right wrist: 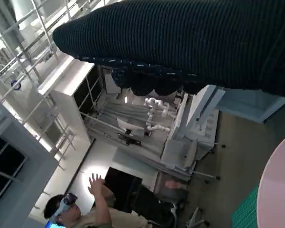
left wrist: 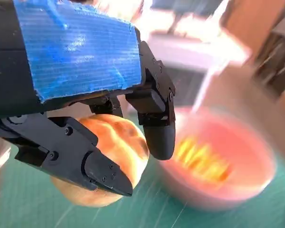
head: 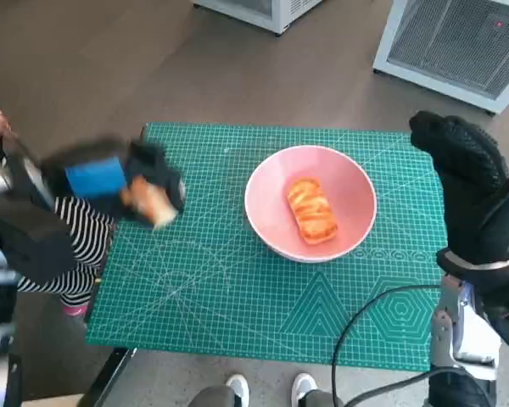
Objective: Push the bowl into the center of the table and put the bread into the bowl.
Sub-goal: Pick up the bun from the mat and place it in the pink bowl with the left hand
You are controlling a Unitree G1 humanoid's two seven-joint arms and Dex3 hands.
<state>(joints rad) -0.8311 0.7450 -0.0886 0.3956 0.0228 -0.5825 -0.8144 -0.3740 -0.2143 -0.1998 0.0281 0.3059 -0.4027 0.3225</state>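
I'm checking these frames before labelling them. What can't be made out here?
- Head view: the blue-taped left hand and the pale bread roll it holds are motion-blurred.
- Left wrist view: the pink bowl is blurred.
- Right wrist view: the black-gloved right hand's fingers are hidden; bowl cut off by the edge.

Steep overhead head view; close wrist views sharing bowl (head: pixel 310 203).

Robotics lab: white robot arms (right wrist: pixel 154 107) on metal frames, a headset-wearing person (right wrist: pixel 80 211), green cutting mat (head: pixel 237 288) covering the bench.
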